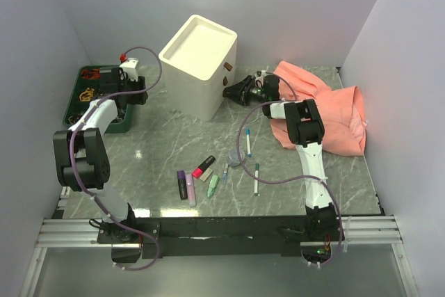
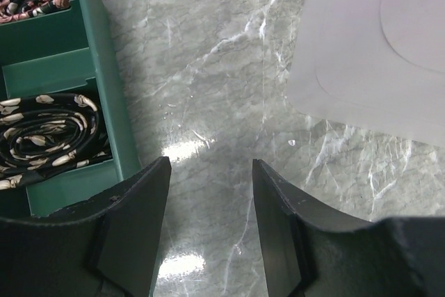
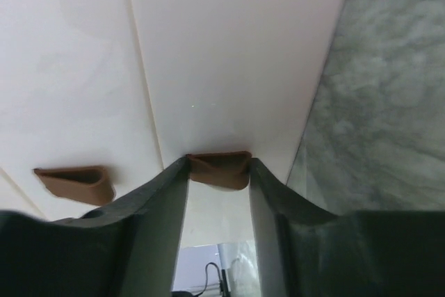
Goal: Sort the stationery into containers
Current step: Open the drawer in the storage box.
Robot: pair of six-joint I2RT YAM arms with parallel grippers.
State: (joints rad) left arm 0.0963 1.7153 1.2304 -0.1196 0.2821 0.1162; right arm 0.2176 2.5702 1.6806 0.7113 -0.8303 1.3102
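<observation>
The cream-white cabinet (image 1: 198, 57) stands at the back centre, its drawers closed. My right gripper (image 1: 229, 92) is closing on the brown handle (image 3: 217, 170) of its lowest drawer, one finger against each end. A second handle (image 3: 78, 183) shows to its left. My left gripper (image 1: 132, 85) is open and empty above the table, between the green tray and the cabinet (image 2: 375, 53). The stationery lies at the front centre: purple highlighter (image 1: 182, 184), pink highlighter (image 1: 190, 191), red-and-black marker (image 1: 204, 167), pale green piece (image 1: 213, 185), blue-capped pen (image 1: 248, 144), green-capped pen (image 1: 256, 179), clear tape roll (image 1: 236, 158).
A green tray (image 1: 78, 106) holding rolled patterned ties (image 2: 49, 130) sits at the back left. An orange cloth (image 1: 334, 113) lies at the back right, behind my right arm. Grey walls close in both sides.
</observation>
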